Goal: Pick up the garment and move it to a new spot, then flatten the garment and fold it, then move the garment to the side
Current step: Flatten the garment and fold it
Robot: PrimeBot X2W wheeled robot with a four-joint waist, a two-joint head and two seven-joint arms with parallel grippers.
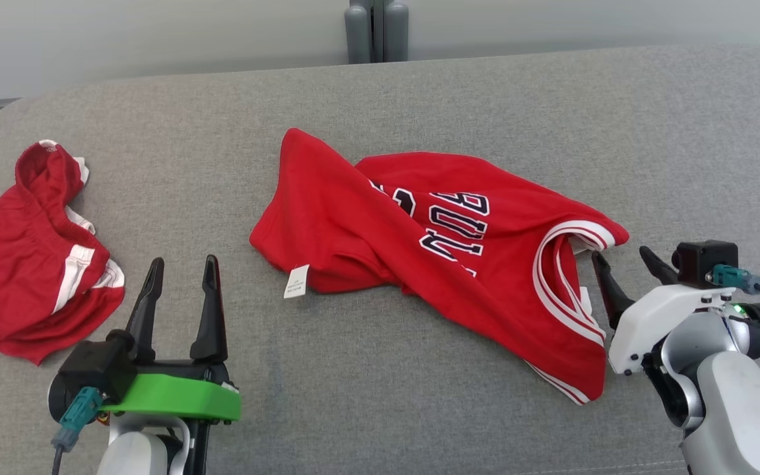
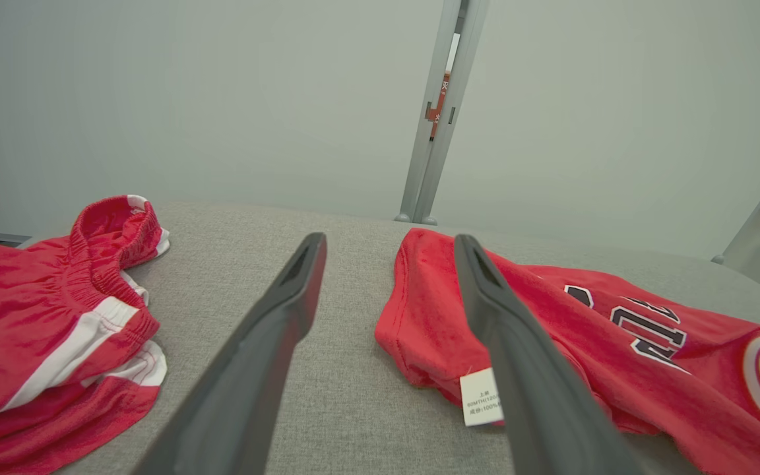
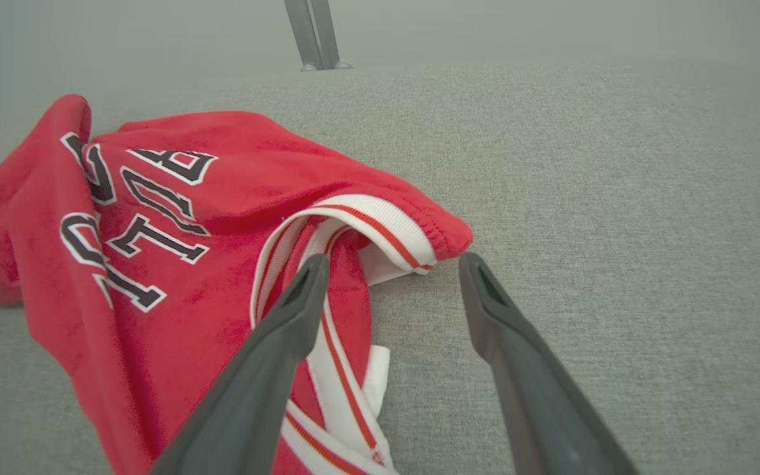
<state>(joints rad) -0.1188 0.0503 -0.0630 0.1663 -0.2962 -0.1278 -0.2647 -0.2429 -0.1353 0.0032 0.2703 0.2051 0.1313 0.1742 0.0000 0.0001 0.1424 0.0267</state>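
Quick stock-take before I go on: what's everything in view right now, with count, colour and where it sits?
jersey: one, red with white trim and dark lettering, crumpled mid-surface
care label: one, white, on the jersey's near-left edge
shorts: one, red with white stripes, bunched at the surface's left end
padded surface: one, grey, under both garments
upright post: one, grey, behind the far edge
left gripper: one, dark fingers on a green mount, open and empty, lower left between shorts and jersey
right gripper: one, dark fingers on a white mount, open and empty, lower right beside the jersey's white-trimmed opening
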